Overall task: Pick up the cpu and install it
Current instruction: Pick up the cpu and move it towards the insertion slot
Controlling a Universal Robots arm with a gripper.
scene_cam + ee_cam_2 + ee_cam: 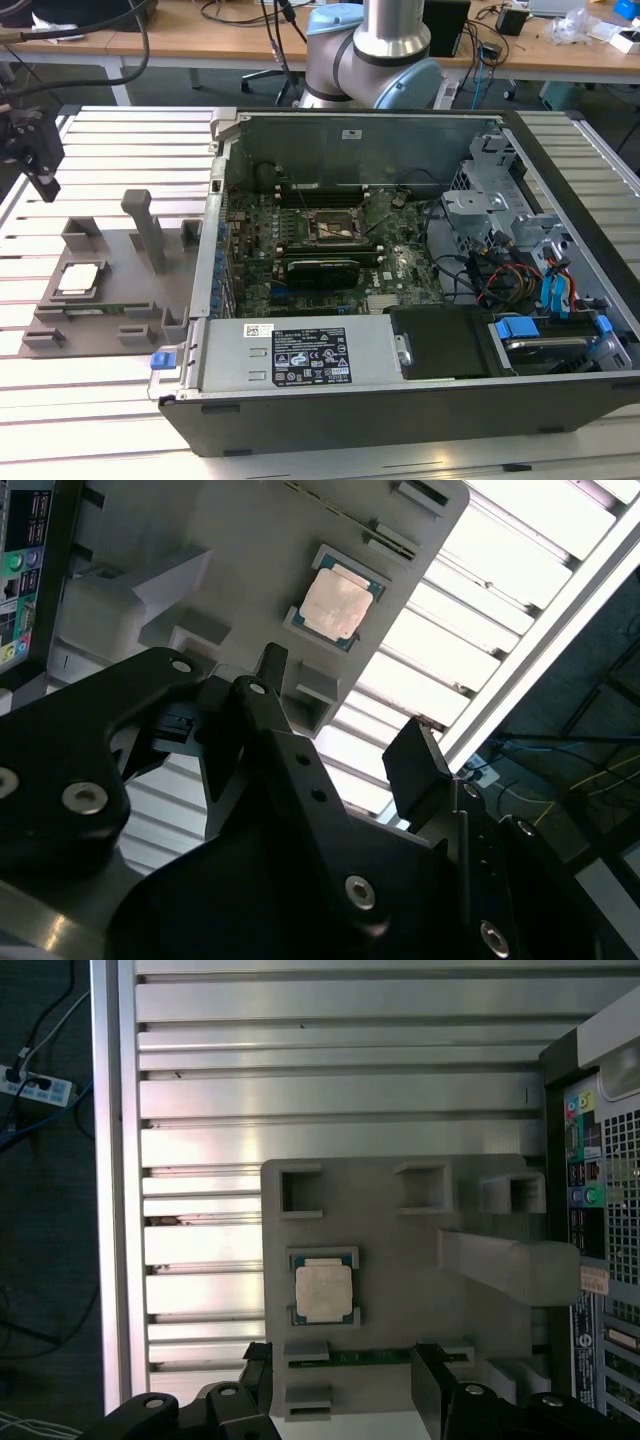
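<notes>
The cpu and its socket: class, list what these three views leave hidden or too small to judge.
1. Underside of the cpu: it faces down into the grey holder in both wrist views.
2. Contacts of the socket: too small to make out in the exterior view.
3. One end of the memory stick: covered by one of the fingers in the first wrist view.
</notes>
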